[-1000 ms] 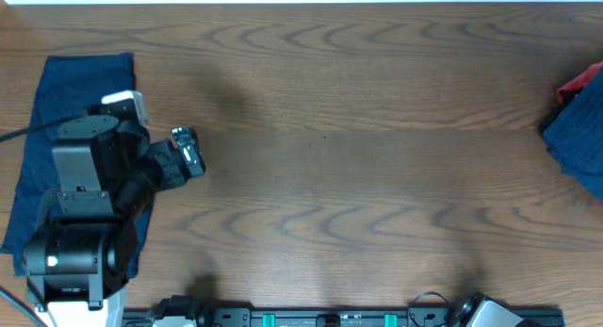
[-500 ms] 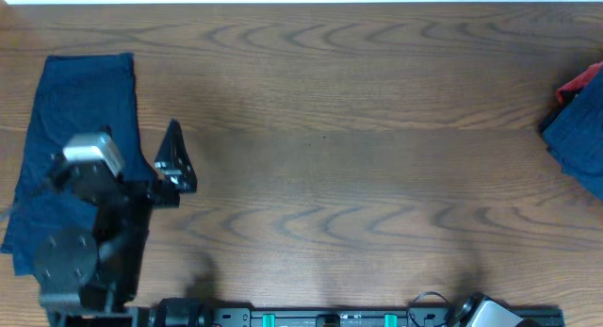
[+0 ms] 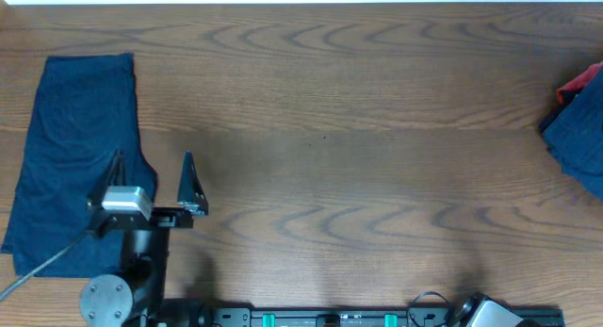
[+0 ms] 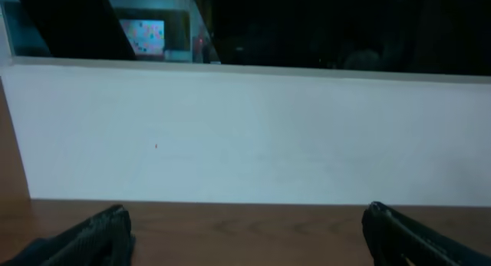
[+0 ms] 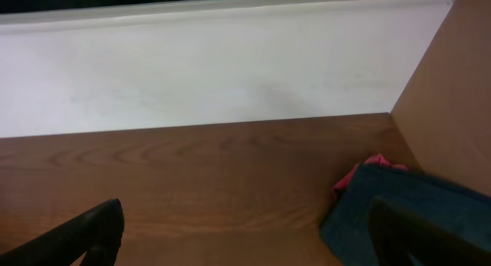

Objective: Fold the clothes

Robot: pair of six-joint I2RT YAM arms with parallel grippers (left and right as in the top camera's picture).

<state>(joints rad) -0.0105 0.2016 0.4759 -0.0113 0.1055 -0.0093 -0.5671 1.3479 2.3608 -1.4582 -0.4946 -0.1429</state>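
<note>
A dark navy garment (image 3: 80, 129) lies flat and folded lengthwise at the table's far left. My left gripper (image 3: 151, 181) is open and empty at its lower right corner, one finger over the cloth and the other over bare wood. In the left wrist view the left gripper (image 4: 245, 235) shows wide-apart fingers over bare table, facing the white wall. A pile of navy clothes (image 3: 577, 143) lies at the right edge, also in the right wrist view (image 5: 399, 212). My right gripper (image 5: 245, 235) is open and empty, high, with the pile by its right finger.
A red cloth (image 3: 579, 82) lies at the top of the right pile and also shows in the right wrist view (image 5: 359, 172). A white wall (image 5: 230, 67) runs along the table's far edge. The wooden table (image 3: 358, 157) stretches between the garment and the pile.
My left arm has pulled back from over the folded garment toward the front edge. Its gripper has turned to point away and stands open. The garment is now uncovered.
</note>
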